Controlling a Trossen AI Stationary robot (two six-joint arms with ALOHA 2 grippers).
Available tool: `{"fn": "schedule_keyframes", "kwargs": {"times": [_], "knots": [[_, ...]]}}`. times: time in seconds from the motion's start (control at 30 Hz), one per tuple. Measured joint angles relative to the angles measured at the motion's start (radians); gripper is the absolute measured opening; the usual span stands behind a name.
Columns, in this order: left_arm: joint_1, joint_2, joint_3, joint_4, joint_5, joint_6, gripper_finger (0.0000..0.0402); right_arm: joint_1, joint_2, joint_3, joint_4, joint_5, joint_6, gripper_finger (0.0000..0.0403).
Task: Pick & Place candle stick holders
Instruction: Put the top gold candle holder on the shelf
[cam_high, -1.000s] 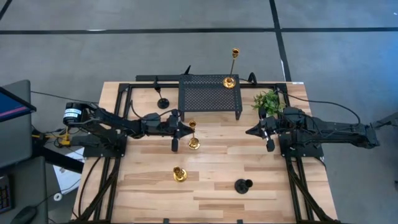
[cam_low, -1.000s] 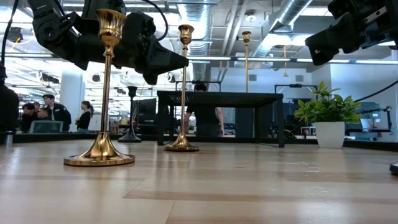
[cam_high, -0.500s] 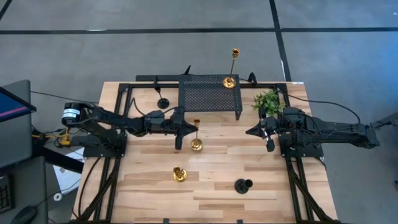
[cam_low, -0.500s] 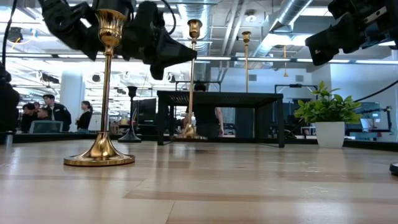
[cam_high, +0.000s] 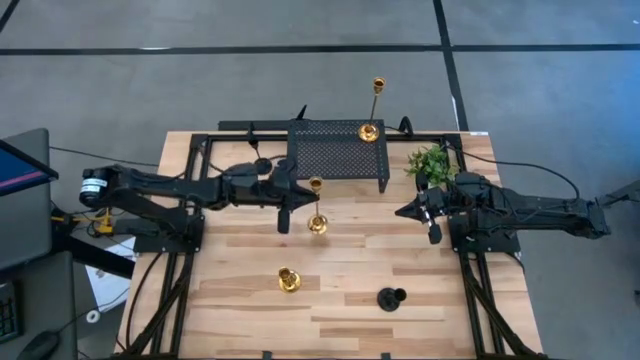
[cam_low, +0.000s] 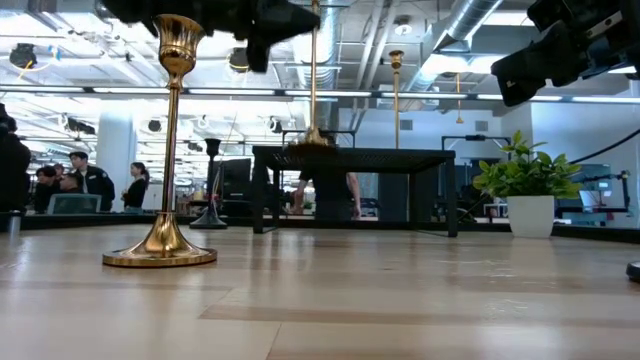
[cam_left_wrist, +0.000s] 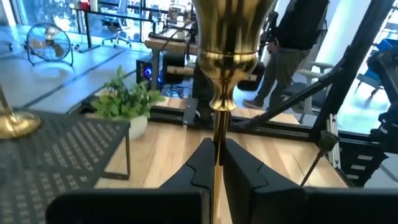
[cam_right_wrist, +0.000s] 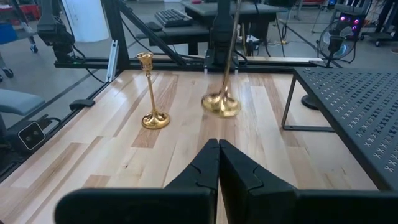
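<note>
My left gripper (cam_high: 308, 203) is shut on a tall, thin-stemmed gold candlestick holder (cam_high: 317, 222) and holds it in the air in front of the black mesh rack (cam_high: 340, 155). In the low view the holder's base (cam_low: 312, 141) hangs at about rack-top height. A second tall gold holder (cam_high: 371, 128) stands by its base on the rack's far right corner. A shorter gold holder (cam_high: 289, 281) and a black one (cam_high: 391, 297) stand on the table near the front. Another black one (cam_high: 262, 165) stands left of the rack. My right gripper (cam_high: 400, 211) is shut and empty, right of centre. My left gripper pinches the holder's thin stem (cam_left_wrist: 217, 146) between its two fingers, a little below the cup (cam_left_wrist: 231, 37). The fingers come level from the table's left and lie across the stem. The holder hangs upright, its base (cam_right_wrist: 221, 104) lifted clear of the table.
A small green plant (cam_high: 430, 160) in a white pot stands right of the rack, close to my right arm. Bare wood lies between the two grippers and along the table's near edge. People show in the room beyond the table (cam_low: 90, 180).
My left gripper has risen with the gold holder and gone a little toward the rack. The holder's base has left the table and now hangs at about rack-top height, still upright. My right arm has kept still.
</note>
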Motion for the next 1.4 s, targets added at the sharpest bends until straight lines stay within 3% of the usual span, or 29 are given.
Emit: {"fn": "schedule_keyframes", "kwargs": {"times": [0.3, 0.77, 0.97, 1.4], "knots": [[0.036, -0.025, 0.141, -0.141, -0.106, 0.129, 0.0015, 0.0, 0.0, 0.0, 0.004, 0.0, 0.0, 0.0], [0.322, -0.019, 0.207, -0.159, -0.111, 0.147, 0.0015, 0.0, 0.0, 0.0, 0.004, 0.0, 0.001, 0.0], [0.408, 0.031, 0.215, -0.114, -0.097, 0.124, 0.0015, 0.0, 0.0, 0.0, 0.007, 0.0, -0.001, 0.0], [0.5, 0.226, 0.378, -0.133, -0.074, 0.124, 0.0015, 0.0, 0.0, 0.0, 0.007, 0.0, -0.005, 0.0]]}}
